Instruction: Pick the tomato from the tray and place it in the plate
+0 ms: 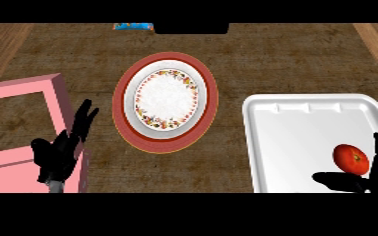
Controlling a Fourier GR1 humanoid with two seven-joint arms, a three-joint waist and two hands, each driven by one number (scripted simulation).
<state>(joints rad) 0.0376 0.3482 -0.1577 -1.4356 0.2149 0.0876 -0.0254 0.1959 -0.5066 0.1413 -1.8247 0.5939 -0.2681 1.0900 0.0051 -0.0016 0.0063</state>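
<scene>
round glossy tomato [351,159] | white moulded tray [295,130] | floral-rimmed round plate [167,98]

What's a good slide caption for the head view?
Right hand beside the tomato on the white tray; plate waits.

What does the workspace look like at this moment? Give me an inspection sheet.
Surface: brown wood-grain counter.
Job's things: tomato lies on the white tray, near its right edge; plate with floral rim sits on a red round mat, nothing on it.
Clutter: pink box at left; small blue object at the far edge.
Hands: left hand open, fingers up, over the pink box; right hand below the tomato, grip unclear.
Cables: nothing seen.
Surroundings: dark block at the far edge.
</scene>
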